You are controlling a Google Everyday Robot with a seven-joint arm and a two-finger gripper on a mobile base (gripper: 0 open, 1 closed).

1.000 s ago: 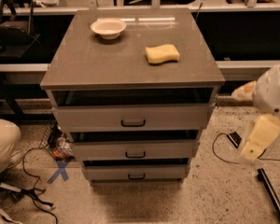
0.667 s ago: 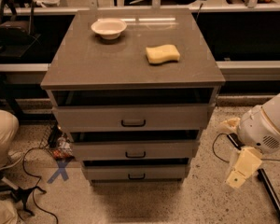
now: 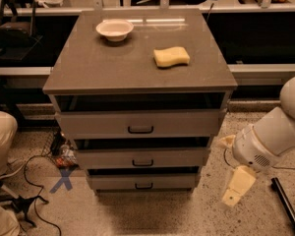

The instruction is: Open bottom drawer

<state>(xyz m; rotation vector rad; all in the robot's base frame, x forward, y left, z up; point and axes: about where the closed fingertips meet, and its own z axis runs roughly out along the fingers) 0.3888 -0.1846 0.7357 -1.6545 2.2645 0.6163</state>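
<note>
The grey cabinet (image 3: 137, 68) has three drawers, each with a small black bar handle. The bottom drawer (image 3: 113, 182) is the lowest and shallowest front, just above the floor, with its handle (image 3: 144, 186) at centre. The middle drawer (image 3: 142, 159) and the top drawer (image 3: 137, 124) sit above it. My white arm (image 3: 270, 136) comes in from the right. My gripper (image 3: 234, 191), cream-coloured, hangs low beside the cabinet's right side, about level with the bottom drawer and apart from it.
A white bowl (image 3: 114, 29) and a yellow sponge (image 3: 171, 56) lie on the cabinet top. Cables (image 3: 34, 181) and a blue X mark (image 3: 62, 180) are on the floor at left. A black bar (image 3: 287, 205) lies on the floor at right. A shelf runs behind.
My arm has swung down from beside the top drawer. The gripper is now lower and a little closer to the cabinet's right side. The drawers have not moved.
</note>
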